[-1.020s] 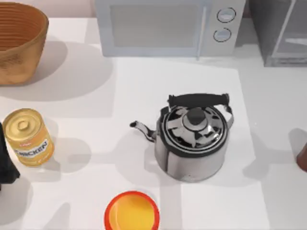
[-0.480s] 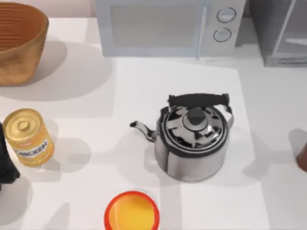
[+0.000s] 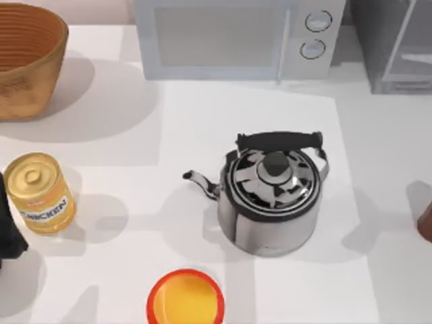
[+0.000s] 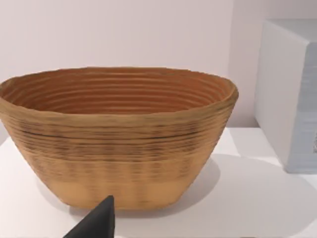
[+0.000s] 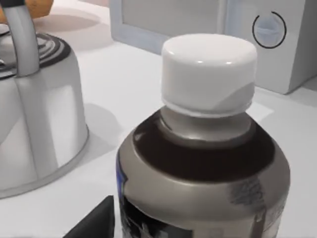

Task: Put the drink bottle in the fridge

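Observation:
The drink bottle is very close in the right wrist view: dark brown liquid, a grey label and a white cap, standing upright. A dark part of my right gripper shows just beside its base. In the top view the drink bottle is a reddish-brown sliver at the table's right edge. The fridge, a grey cabinet with a pale-framed glassy door, stands at the back right. A dark tip of my left gripper points toward a woven basket at the far left.
A steel kettle with a black handle stands mid-table, between the bottle and the left side. The microwave is at the back centre. A yellow CHICKEN can and a black object are at the left, an orange bowl at the front.

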{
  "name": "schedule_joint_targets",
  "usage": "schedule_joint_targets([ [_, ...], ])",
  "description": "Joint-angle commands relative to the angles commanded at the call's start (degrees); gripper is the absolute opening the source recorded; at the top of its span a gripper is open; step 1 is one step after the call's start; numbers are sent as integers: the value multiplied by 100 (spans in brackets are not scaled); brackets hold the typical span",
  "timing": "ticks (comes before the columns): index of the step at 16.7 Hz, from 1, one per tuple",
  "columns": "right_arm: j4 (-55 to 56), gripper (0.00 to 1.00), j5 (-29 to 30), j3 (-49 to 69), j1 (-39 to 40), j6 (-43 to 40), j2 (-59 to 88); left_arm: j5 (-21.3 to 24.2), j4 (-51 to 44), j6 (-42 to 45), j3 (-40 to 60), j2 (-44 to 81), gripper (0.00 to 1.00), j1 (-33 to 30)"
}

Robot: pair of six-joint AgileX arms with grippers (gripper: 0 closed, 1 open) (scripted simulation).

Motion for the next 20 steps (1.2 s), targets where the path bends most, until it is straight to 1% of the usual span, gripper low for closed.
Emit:
schedule_joint_targets([
  [3, 982, 100, 368, -75, 390, 524, 404, 0, 0, 0, 0, 0, 100, 0],
  [7, 1972, 100, 738, -248, 769, 879, 893, 0, 0, 0, 0, 0, 100, 0],
  [9, 2214, 100, 820, -306, 846, 931, 1034, 0, 0, 0, 0, 0, 100, 0],
  [14, 2245, 100, 830, -314, 854, 936, 1053, 0, 0, 0, 0, 0, 100, 0],
  [20, 2245, 55, 830, -314, 854, 936, 1053, 0, 0, 0, 0, 0, 100, 0],
])
